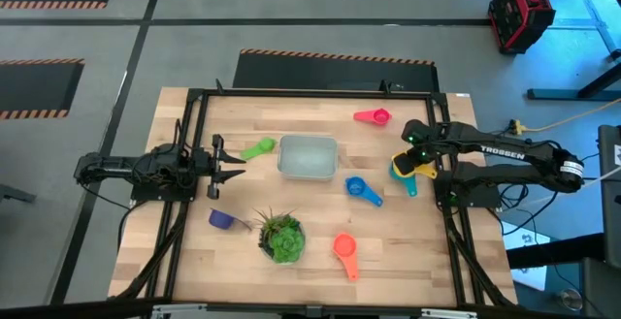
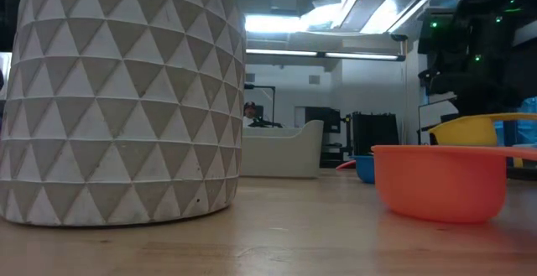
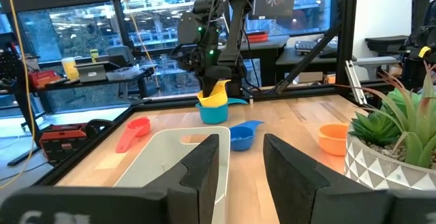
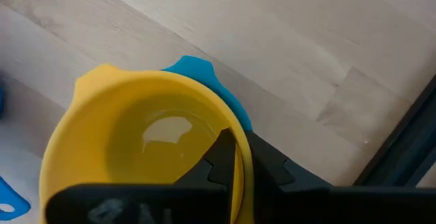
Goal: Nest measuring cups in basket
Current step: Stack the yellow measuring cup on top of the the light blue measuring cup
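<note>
The yellow measuring cup (image 4: 146, 135) hangs tilted over a larger blue cup (image 3: 214, 112) near the table's right edge, with my right gripper (image 1: 411, 160) shut on it. The pale basket (image 1: 309, 157) stands mid-table. Around it lie a green cup (image 1: 257, 149), a pink cup (image 1: 373, 117), a small blue cup (image 1: 363, 190), an orange cup (image 1: 345, 251) and a purple cup (image 1: 226, 219). My left gripper (image 1: 233, 164) waits open and level, left of the basket. My right gripper holds the yellow cup by its rim wall (image 4: 240, 183), one finger inside the bowl and one outside. The fingers come steeply from above. The cup sits tilted in or just over the larger blue cup (image 4: 197, 71); whether the two touch I cannot tell.
A potted plant (image 1: 281, 237) in a white patterned pot (image 2: 117, 100) stands near the table's front edge, between the purple and orange cups. A black frame rail (image 1: 446, 203) runs along the table's right side beside my right arm.
</note>
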`<state>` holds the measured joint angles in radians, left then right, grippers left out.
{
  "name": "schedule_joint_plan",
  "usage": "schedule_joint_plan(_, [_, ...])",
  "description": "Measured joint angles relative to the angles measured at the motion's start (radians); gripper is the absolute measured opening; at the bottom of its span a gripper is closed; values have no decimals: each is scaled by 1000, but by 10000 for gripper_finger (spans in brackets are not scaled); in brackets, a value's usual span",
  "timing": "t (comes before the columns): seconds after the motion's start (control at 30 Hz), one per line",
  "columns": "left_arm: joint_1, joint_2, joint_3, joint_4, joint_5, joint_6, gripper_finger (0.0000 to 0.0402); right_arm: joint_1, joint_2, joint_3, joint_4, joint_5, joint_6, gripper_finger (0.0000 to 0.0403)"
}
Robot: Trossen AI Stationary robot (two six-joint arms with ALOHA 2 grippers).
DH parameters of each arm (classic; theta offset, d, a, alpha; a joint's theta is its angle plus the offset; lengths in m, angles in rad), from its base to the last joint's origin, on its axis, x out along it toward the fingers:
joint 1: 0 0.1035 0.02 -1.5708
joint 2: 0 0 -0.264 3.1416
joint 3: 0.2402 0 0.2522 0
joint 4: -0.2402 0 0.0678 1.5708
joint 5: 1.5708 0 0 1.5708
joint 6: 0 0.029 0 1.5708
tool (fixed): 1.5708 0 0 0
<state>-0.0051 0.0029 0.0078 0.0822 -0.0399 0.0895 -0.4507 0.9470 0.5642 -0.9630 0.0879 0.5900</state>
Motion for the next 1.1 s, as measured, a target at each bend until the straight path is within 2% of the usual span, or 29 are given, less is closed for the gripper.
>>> schedule_joint_plan(1.1, [0, 0, 0, 0, 0, -6, 110, 0, 0, 0, 15, -2, -18, 30])
